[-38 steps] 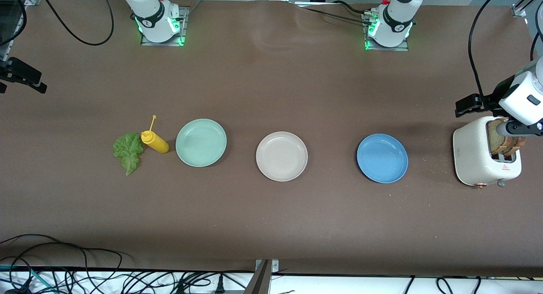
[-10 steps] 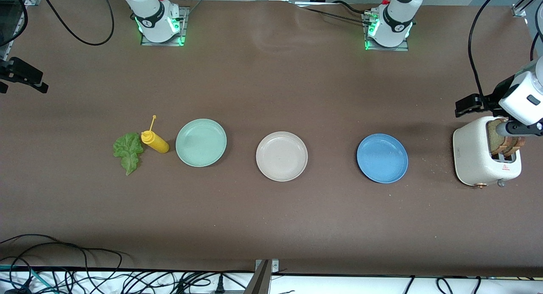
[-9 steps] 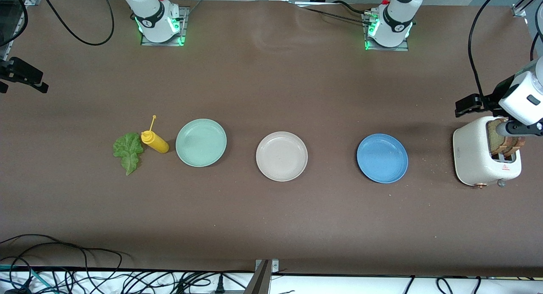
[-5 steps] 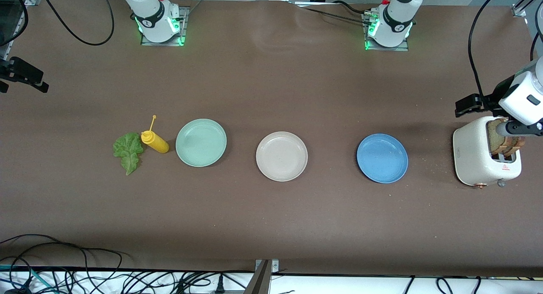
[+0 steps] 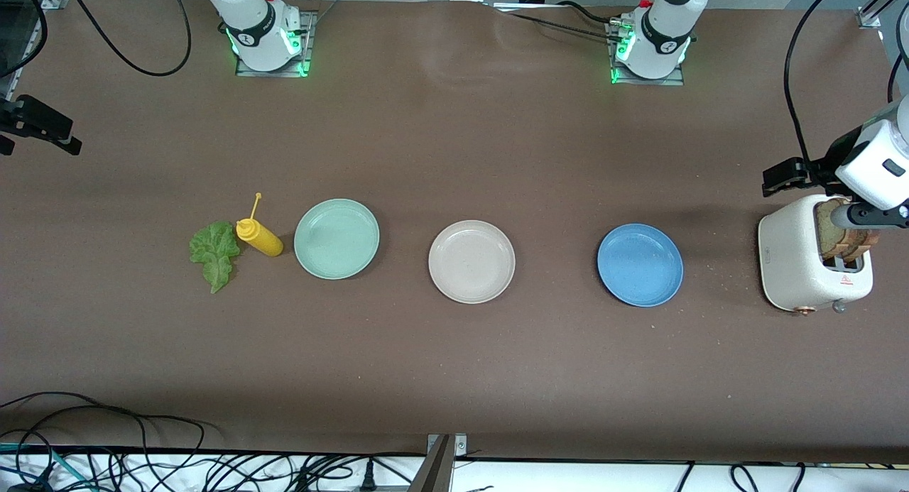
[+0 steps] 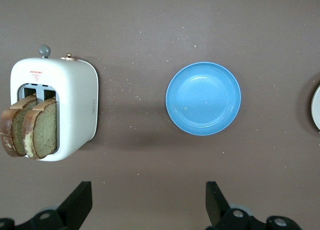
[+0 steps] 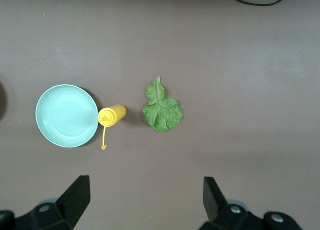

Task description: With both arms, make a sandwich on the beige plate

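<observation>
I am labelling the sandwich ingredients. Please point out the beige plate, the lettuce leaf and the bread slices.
beige plate (image 5: pixel 471 261): front view, bare middle of the plate.
lettuce leaf (image 7: pixel 162 110): right wrist view, middle of the leaf.
bread slices (image 6: pixel 44 128): left wrist view, face of one slice in the toaster.

Left gripper (image 6: pixel 145 210) and right gripper (image 7: pixel 142 205) aloft, jaws wide.

The beige plate (image 5: pixel 471 261) is round and shallow with a raised rim, lying flat and bare on the table midway along a row of three plates. No sandwich is built. Two brown-crusted bread slices (image 6: pixel 31 134) stand upright side by side in the slots of a white toaster (image 5: pixel 795 265) at the left arm's end. A ruffled green lettuce leaf (image 5: pixel 214 253) lies flat toward the right arm's end.
</observation>
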Controlling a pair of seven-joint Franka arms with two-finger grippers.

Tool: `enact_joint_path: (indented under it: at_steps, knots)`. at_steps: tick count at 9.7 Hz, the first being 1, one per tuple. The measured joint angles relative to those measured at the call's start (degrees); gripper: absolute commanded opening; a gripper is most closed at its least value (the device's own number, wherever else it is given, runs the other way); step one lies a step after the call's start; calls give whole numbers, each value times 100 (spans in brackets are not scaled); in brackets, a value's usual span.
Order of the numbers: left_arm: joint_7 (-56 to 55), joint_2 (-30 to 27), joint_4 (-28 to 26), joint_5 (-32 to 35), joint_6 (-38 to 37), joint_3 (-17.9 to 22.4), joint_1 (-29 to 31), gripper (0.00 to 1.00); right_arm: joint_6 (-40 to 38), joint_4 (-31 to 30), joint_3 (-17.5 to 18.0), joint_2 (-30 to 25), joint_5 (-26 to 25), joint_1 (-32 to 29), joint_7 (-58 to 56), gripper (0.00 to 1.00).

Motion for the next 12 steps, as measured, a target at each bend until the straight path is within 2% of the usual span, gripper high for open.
enact_joint_path:
  at_steps: [3,7,12]
  knots:
    - [298,165,0,358,124,51,47,100,-2,0,1,0,0,0,0,100]
    - [1156,375,-1,390,202,69,458,100,-3,0,2,-1,0,2,0,100]
    - [1682,578,-26,391,417,73,974,100,-4,0,7,-1,1,4,0,100]
